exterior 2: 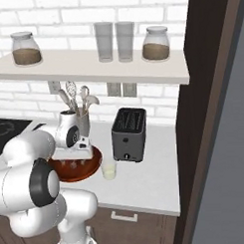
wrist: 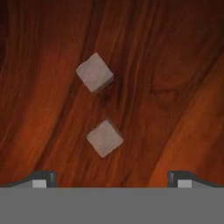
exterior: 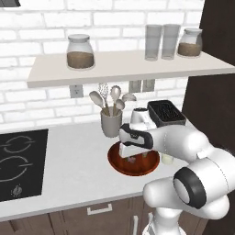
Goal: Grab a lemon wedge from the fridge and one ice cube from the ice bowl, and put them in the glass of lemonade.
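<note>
The ice bowl is reddish-brown wood with dark flowing grain and a polished sheen. The two ice cubes in it look matt, pale grey and faintly frosted. The worktop is smooth, pale and matt, and behind it stands a wall of white painted brick. The toaster is dark grey with a slight sheen. Up on the shelf, the jars and tall glasses are clear glass.
</note>
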